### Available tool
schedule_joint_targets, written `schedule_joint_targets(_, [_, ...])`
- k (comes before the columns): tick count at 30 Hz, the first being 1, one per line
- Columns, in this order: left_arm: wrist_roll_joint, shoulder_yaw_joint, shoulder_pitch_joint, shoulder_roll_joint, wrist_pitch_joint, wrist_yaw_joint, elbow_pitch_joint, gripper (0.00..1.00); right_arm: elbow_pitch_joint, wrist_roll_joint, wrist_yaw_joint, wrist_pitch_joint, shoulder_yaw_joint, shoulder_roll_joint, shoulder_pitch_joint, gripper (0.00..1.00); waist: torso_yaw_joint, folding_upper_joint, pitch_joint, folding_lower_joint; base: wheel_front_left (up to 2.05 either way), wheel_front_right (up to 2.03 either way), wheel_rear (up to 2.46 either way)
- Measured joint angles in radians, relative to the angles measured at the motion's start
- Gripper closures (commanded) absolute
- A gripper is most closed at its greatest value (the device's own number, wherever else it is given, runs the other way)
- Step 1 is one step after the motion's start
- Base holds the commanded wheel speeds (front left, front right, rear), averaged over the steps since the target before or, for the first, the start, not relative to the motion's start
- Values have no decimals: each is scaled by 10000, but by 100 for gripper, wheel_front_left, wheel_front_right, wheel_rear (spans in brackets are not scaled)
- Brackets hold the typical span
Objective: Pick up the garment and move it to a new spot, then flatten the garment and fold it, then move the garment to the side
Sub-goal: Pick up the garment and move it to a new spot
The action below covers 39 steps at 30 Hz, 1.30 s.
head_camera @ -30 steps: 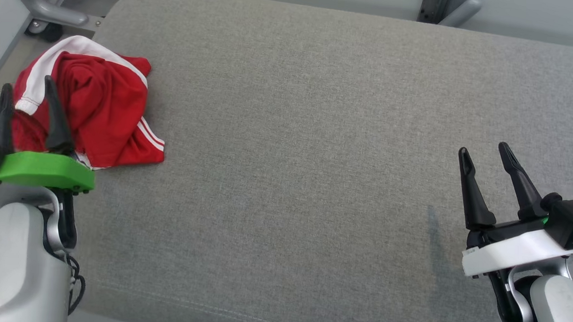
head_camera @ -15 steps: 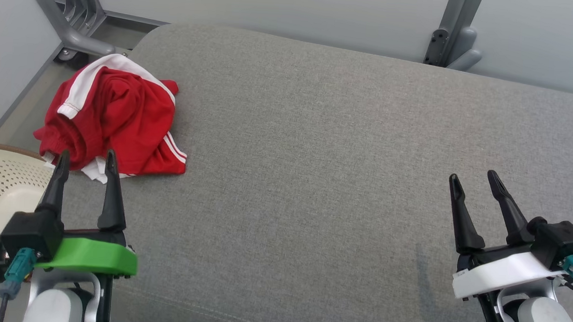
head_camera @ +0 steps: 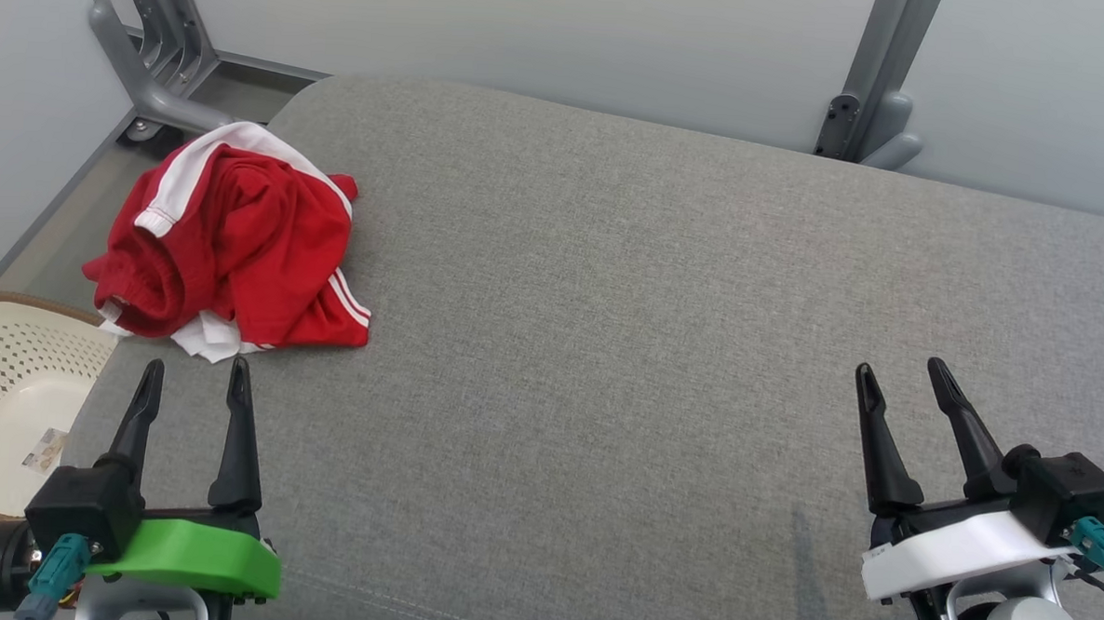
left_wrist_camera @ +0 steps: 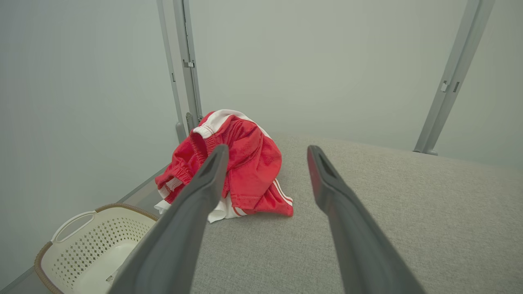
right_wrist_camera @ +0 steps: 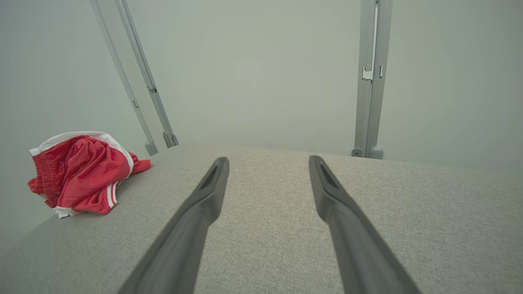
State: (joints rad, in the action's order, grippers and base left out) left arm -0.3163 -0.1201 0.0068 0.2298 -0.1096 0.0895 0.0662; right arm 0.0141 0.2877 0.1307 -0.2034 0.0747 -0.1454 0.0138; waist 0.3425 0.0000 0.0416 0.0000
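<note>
Grey fabric pad (head_camera: 628,285), woven texture, rounded far corner, stitched seam along the near edge, sits in front of a pale matte wall (head_camera: 527,29). Two grey metal posts rise behind it: left post (head_camera: 144,59) ahead of and outboard of the left jaws, right post (head_camera: 864,91) roughly straight ahead of the right jaws. Left gripper (head_camera: 195,365): jaws apart, empty, tips pointing toward the garment (head_camera: 247,250), which lies just ahead of them w/ a strip of bare pad between, not touching. Garment = red mesh-look shorts w/ white side stripes, white trim and gathered elastic waistband, crumpled in a heap at the pad's far-left corner, part of it hanging over the pad's edge. Outboard of the left jaws and below pad level sits a cream perforated plastic basket (head_camera: 0,360) w/ brown rim and loop handle, small paper scrap on its bottom. Path from left jaws to garment is bare pad. Right gripper (head_camera: 900,367): jaws apart too, empty, over bare pad; garment is well apart from it, far off to the left of its jaws. Fingers on both are long, dark, tapered; left mount is green plastic, right mount white.
</note>
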Motion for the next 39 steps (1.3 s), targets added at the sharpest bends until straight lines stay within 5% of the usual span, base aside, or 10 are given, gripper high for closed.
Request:
schedule_joint_targets(14, [-123, 33, -145, 27, -121, 75, 247, 0, -88, -15, 0, -6, -38, 6, 3, 0, 124, 0, 109, 0, 0, 0, 0])
schedule_joint_targets(23, [-520, 318, -2753, 694, 890, -355, 176, 0, -500, -77, 0, 341, 13, -301, 297, 0, 234, 0, 650, 0, 0, 0, 0])
schedule_joint_targets(31, [-1850, 671, -5338, 1438, 2805, -1325, -2817, 0, -731, 10, 0, 571, 456, -717, 925, 0, 55, 0, 1480, 0, 0, 0, 0])
schedule_joint_targets(39, [-2585, 1055, -6382, 1672, 2681, -1785, -6255, 0, -773, 104, 0, 658, 648, -1085, 1309, 0, -418, 0, 2334, 0, 0, 0, 0])
